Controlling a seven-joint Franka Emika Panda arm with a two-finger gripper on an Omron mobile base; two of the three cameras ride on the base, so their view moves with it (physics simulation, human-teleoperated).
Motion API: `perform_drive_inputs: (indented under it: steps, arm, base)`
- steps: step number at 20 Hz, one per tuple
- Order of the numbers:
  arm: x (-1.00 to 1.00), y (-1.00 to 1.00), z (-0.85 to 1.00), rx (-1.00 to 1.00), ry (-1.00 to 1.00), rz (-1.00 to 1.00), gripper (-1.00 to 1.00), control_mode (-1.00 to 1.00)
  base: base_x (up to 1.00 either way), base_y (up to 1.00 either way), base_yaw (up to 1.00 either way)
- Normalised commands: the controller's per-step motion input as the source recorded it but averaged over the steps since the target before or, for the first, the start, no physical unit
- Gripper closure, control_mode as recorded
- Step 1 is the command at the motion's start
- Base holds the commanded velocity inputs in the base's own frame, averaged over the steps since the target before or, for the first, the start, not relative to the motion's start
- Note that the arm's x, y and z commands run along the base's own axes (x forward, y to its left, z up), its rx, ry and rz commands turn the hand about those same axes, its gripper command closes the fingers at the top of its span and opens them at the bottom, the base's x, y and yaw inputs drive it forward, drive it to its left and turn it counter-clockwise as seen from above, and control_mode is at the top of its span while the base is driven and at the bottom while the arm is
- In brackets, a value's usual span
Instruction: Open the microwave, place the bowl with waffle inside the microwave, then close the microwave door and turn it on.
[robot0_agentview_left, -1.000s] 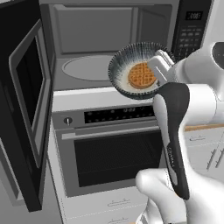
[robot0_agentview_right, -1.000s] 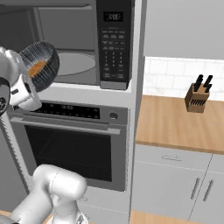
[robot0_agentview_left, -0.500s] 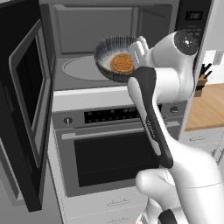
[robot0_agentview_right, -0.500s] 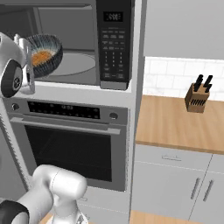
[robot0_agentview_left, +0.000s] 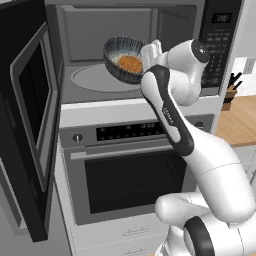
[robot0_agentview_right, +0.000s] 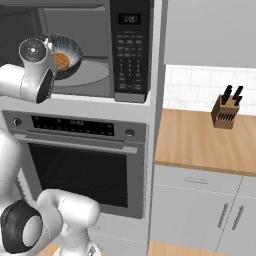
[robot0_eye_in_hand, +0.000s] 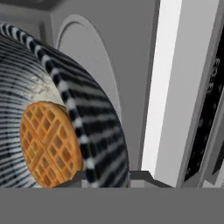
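Observation:
The microwave (robot0_agentview_left: 167, 30) stands open, its black door (robot0_agentview_left: 27, 115) swung out to the left. Inside the grey cavity lies the round turntable (robot0_agentview_left: 92, 80). My gripper (robot0_agentview_left: 150, 52) is shut on the right rim of the dark streaked bowl (robot0_agentview_left: 120, 50), holding it tilted at the cavity's mouth, above the turntable. The waffle (robot0_agentview_left: 131, 64) rests inside the bowl. From the right, the bowl (robot0_agentview_right: 71, 50) shows behind my wrist, left of the keypad (robot0_agentview_right: 131, 50). In the hand view the bowl's rim (robot0_eye_in_hand: 87, 127) runs between my gripper (robot0_eye_in_hand: 111, 178), with the waffle (robot0_eye_in_hand: 50, 148) close beside it.
The steel-fronted oven (robot0_agentview_left: 135, 175) with its horizontal handle sits directly below the microwave. To the right are a wooden counter (robot0_agentview_right: 200, 140) with a knife block (robot0_agentview_right: 226, 107) and white cabinets (robot0_agentview_right: 200, 210) beneath. The open door sticks out on the left.
The arm has carried the bowl up and to the left, from in front of the keypad edge to the cavity's mouth. The grip on the rim has held.

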Motion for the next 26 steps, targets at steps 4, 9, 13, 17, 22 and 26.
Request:
perform_drive_inputs:
  steps: [4,9,13,17,22,26]
  arm:
    - [0.66,0.22,-0.15,0.00,0.14,0.00,1.00,-1.00]
    - [0.58,0.19,-0.34,0.00,0.07,0.00,1.00,-1.00]
    - [0.53,0.25,-0.48,-0.03,0.01,0.00,1.00,-1.00]
    - [0.51,0.30,-0.49,-0.04,0.03,0.00,1.00,-1.00]
    - [0.29,0.17,-0.21,0.00,0.15,0.00,-1.00,-1.00]
    - [-0.01,0.00,-0.01,0.00,0.03,0.00,-1.00,-1.00]
  base:
    - [0.00,0.00,0.00]
    - [0.00,0.00,0.00]
    - [0.00,0.00,0.00]
    - [0.00,0.00,0.00]
    - [0.00,0.00,0.00]
    - [0.00,0.00,0.00]
